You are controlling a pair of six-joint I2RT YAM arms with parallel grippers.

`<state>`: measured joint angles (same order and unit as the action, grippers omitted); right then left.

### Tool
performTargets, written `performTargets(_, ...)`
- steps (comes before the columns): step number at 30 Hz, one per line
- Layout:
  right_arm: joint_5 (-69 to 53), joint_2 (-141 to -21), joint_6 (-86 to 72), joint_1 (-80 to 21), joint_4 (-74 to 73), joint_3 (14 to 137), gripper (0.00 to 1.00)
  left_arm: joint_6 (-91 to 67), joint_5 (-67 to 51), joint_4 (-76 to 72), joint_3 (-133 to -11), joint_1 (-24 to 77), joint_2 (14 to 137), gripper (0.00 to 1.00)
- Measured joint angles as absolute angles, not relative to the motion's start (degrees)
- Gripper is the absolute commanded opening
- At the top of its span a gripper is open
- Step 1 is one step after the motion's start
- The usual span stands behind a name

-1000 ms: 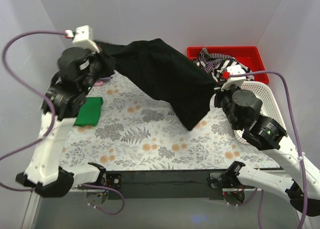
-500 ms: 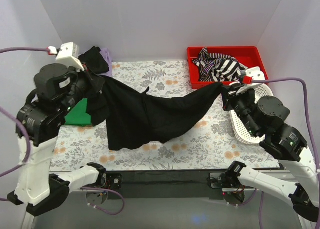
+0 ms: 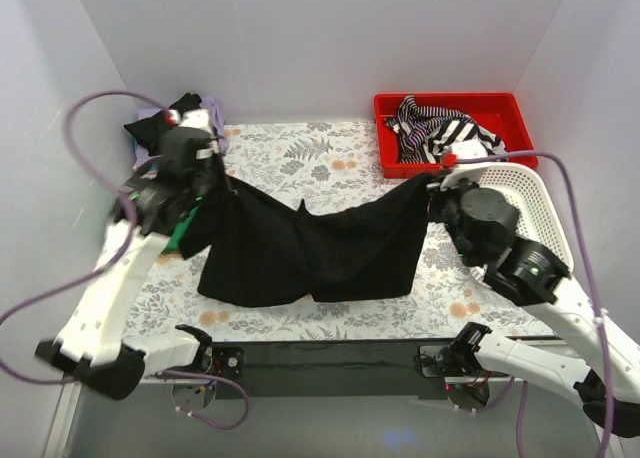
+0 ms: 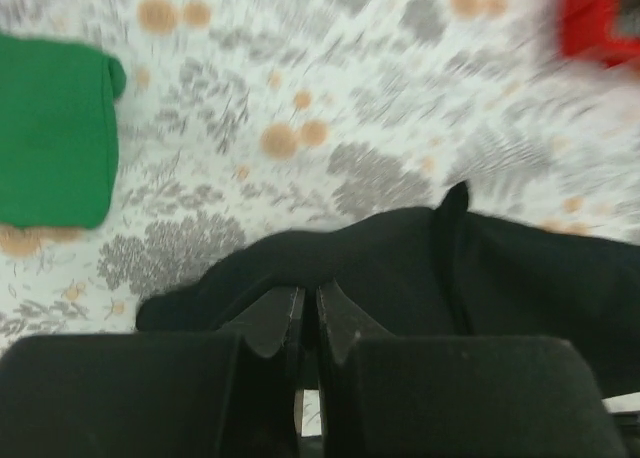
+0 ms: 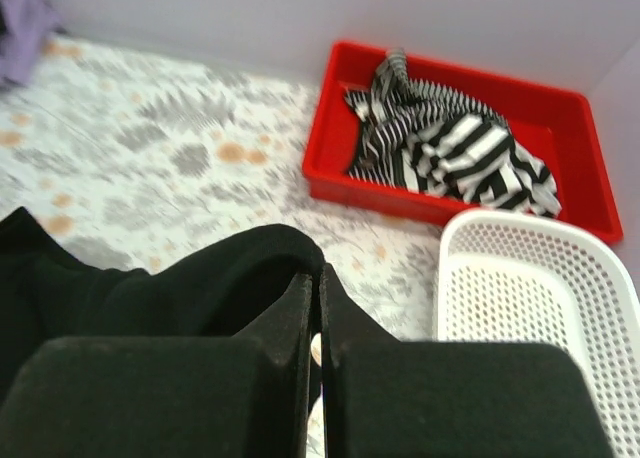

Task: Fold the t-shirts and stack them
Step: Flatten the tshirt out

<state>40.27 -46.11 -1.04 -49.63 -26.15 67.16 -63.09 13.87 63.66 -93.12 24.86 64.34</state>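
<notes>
Spreading step, I'd guess: left gripper (image 4: 310, 306) and right gripper (image 5: 318, 286) were each pinched tight on a corner of the black shirt (image 3: 300, 253) stretched across mid-frame, so next it needed laying flat.

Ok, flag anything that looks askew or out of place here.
Nothing damaged or spilled. The black shirt hangs slack between the left gripper and right gripper, both shut on it: its middle sags above the table with a crease poking up. The striped shirt lies crumpled in the red bin.
</notes>
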Motion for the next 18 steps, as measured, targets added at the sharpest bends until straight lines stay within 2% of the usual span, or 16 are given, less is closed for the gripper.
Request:
performTargets(4, 42.3, -49.6, 0.1, -49.6, -25.5, 62.0, 0.01, -63.0, 14.9, 61.2, -84.9, 24.9, 74.3, 0.00)
performTargets(7, 42.1, -49.7, 1.5, -49.7, -25.1, 61.8, 0.01, -62.1, 14.8, 60.8, -84.8, 24.9, 74.9, 0.00)
performTargets(14, 42.5, -53.9, 6.9, -49.6, -19.9, 71.0, 0.01, -58.6, 14.5, 58.2, -107.1, 22.5, 77.6, 0.00)
performTargets(18, 41.3, -63.4, 10.7, -46.9, -15.0, 77.7, 0.01, -57.3, 9.5, 55.7, -117.0, 17.3, 86.0, 0.00)
